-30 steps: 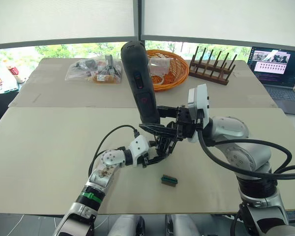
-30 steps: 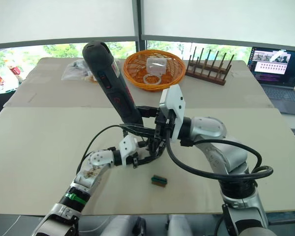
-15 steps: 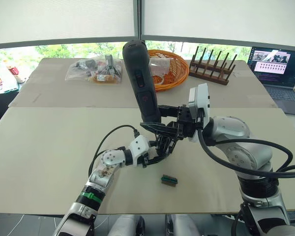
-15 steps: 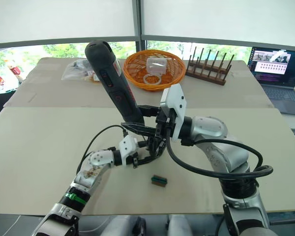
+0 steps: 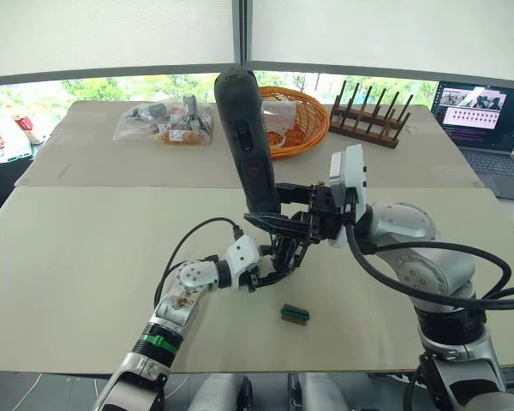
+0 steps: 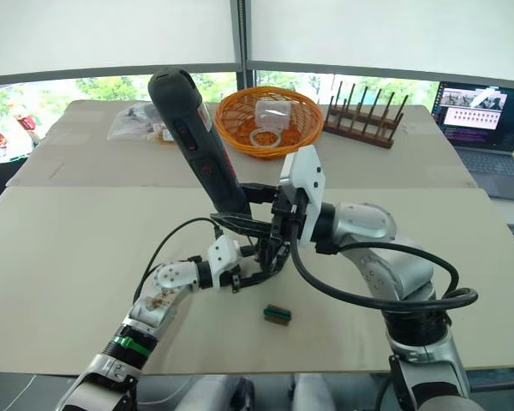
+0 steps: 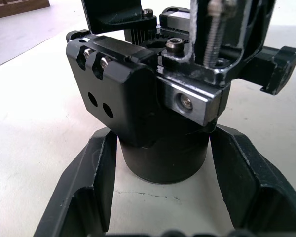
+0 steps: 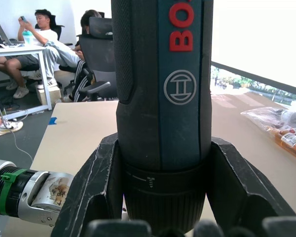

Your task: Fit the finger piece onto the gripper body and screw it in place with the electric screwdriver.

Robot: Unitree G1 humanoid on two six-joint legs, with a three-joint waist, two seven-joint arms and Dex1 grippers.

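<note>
The gripper body (image 7: 153,103), a chunky black block on a round base, stands on the table in front of me. My left gripper (image 7: 163,136) is shut on that base, one finger on each side. The electric screwdriver (image 5: 244,141) rises tilted above it, its thick end up and leaning to my left. My right gripper (image 5: 271,207) is shut on its lower barrel (image 8: 163,123). Its thin metal bit (image 7: 213,29) comes down onto the top of the body beside a screw hole. A black part (image 7: 281,61) juts from the body's side; I cannot tell whether it is the finger piece.
A small green-brown block (image 5: 295,314) lies just in front of the grippers. At the back stand an orange basket (image 5: 295,124), a wooden rack (image 5: 368,116) and a plastic bag of items (image 5: 163,124). A laptop (image 5: 484,120) is at far right. People (image 8: 37,34) sit behind.
The screwdriver's top end has swayed slightly to the right. Both grippers and the gripper body stay where they were.
</note>
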